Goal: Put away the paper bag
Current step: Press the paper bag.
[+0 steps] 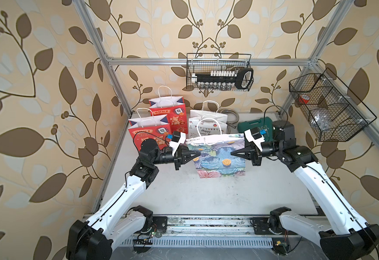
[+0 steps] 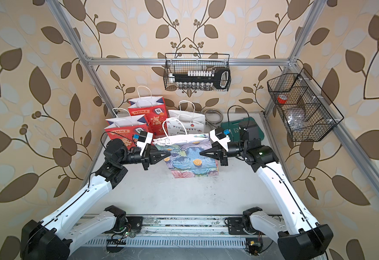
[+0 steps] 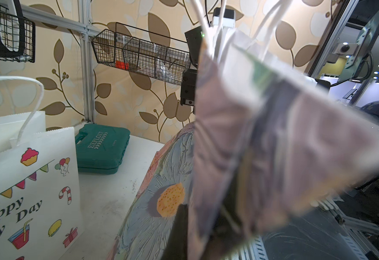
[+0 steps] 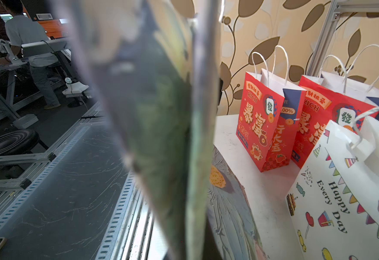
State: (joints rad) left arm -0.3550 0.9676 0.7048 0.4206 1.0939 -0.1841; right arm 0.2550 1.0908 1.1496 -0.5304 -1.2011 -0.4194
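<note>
Floral bag (image 1: pixel 220 163) is held in the air above mid-table (image 1: pixel 206 198), just in front of the red bags (image 1: pixel 169 118) and white bags (image 1: pixel 207 116). Left gripper (image 1: pixel 197 153) and right gripper (image 1: pixel 234 153) come at it from opposite sides. Both are pinched narrow, and the wrist views show each closed on a side fold of the floral bag.

A robotics lab: wallpaper panels (image 1: pixel 37 94) on an aluminium frame (image 1: pixel 206 61), a worker (image 4: pixel 26 31) at benches (image 4: pixel 46 46) beyond.

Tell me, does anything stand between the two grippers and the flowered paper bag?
Nothing visible does. The left gripper and the right gripper, both shut, have their tips at the flowered paper bag, one from each side. The white bag stands behind it.
</note>
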